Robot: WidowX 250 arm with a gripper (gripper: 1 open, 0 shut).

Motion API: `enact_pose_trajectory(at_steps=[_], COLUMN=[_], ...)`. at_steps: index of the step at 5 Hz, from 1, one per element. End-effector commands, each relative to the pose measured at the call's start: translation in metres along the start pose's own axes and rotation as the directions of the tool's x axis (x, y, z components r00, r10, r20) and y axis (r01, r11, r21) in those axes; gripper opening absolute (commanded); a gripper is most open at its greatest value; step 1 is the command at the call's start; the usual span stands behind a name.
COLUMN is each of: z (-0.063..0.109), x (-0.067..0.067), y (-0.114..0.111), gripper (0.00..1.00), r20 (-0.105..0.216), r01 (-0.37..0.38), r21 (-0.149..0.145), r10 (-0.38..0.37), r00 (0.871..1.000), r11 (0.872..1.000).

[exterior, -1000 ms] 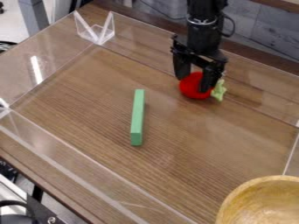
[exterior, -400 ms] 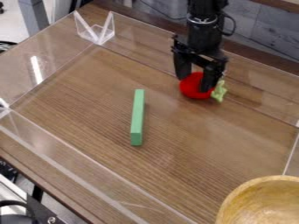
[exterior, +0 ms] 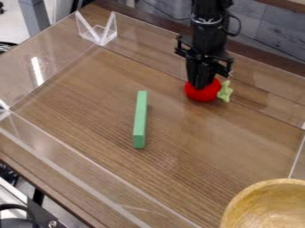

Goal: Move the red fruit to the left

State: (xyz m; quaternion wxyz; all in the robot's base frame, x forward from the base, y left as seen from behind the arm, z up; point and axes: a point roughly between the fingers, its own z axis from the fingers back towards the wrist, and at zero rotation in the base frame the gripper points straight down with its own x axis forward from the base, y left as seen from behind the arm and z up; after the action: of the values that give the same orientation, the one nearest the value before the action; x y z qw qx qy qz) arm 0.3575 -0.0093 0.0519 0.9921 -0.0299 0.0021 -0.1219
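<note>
The red fruit rests on the wooden table at the back right, its pale leafy tuft pointing right. My black gripper comes straight down onto it from above. Its fingers are drawn close together and pinch the top of the fruit, hiding its upper part. The fruit still touches the table.
A long green bar lies on the wood left of and nearer than the fruit. Low clear plastic walls ring the table, with a clear angled piece at the back left. A wooden bowl sits at the front right corner.
The gripper's fingers stood wide on either side of the red fruit and have now closed in on it. The fruit and the green bar have not moved.
</note>
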Motion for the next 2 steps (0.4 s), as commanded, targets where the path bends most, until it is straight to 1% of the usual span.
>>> enact_pose_trajectory(at_steps=[1,2], z=[0.056,0.085], x=[0.002,-0.013], y=[0.007,0.024], gripper=[0.0,0.0], r20=[0.147,0.2], r01=[-0.013,-0.059], r21=[0.027,0.042], r10=[0.009,0.049], r00=[0.989,0.979], r11=[1.0,0.997])
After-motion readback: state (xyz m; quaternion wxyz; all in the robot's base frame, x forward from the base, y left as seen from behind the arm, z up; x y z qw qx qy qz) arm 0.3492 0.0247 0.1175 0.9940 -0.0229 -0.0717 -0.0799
